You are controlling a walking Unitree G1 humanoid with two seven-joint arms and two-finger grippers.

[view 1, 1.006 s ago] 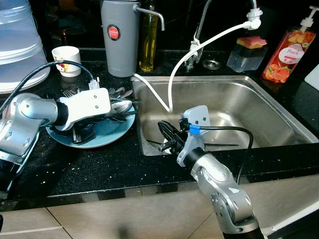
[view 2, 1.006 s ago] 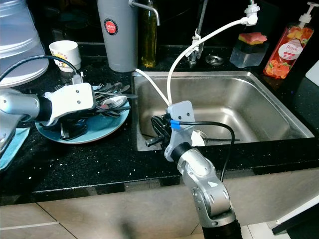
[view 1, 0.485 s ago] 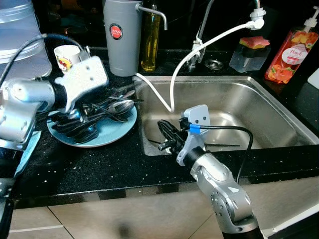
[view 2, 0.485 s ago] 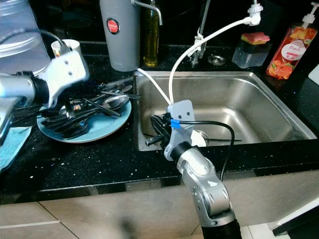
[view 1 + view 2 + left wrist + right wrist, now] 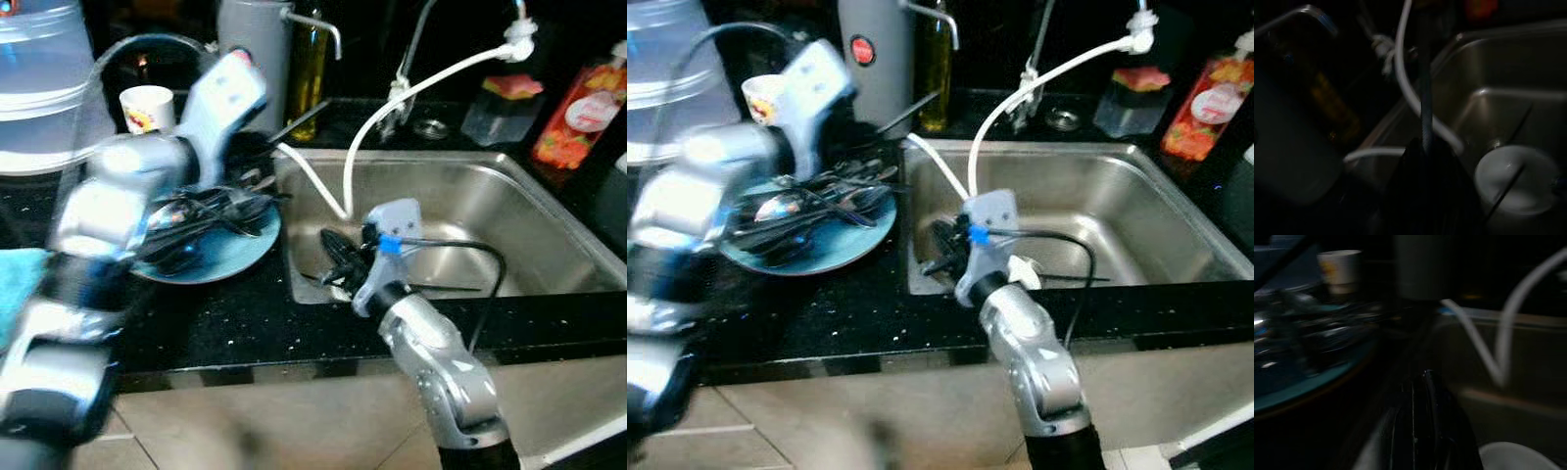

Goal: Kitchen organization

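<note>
A blue plate (image 5: 250,253) on the black counter holds a heap of dark cutlery (image 5: 201,211). My left gripper (image 5: 263,137) is raised above the plate's far edge, blurred by motion. It is shut on a long dark utensil (image 5: 1424,98) that points toward the sink (image 5: 509,211). My right gripper (image 5: 333,262) hovers inside the sink's front left corner, and in the right wrist view its fingers (image 5: 1422,396) lie pressed together. A thin dark stick (image 5: 441,287) lies on the sink floor beside it.
A grey canister (image 5: 250,39), an oil bottle (image 5: 312,59) and a small cup (image 5: 147,106) stand behind the plate. A white hose (image 5: 431,78) arches over the sink from the tap. A sponge holder (image 5: 500,98) and a soap bottle (image 5: 578,113) stand at the back right.
My left arm has lifted off the plate and swung up toward the sink, carrying a long utensil. The right arm has stayed put. The camera shifted slightly.
</note>
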